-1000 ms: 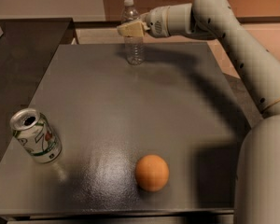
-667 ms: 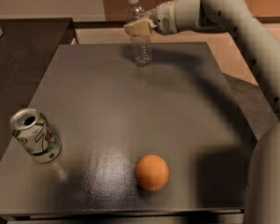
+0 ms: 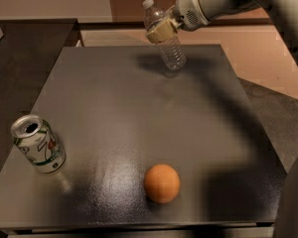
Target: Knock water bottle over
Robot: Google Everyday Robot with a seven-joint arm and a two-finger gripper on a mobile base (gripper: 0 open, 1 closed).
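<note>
Fingers (image 3: 160, 31) of the gripper (image 3: 157, 33) look closed around the bottle (image 3: 173, 53) just below its shoulder. Should the tilting stop short, the bottle could rock back upright on release. Gripped too loosely, it may fall by the table's (image 3: 139, 113) far edge, which is near. Clear, ribbed and white-capped, it leans cap-left in view, base off the table.
</note>
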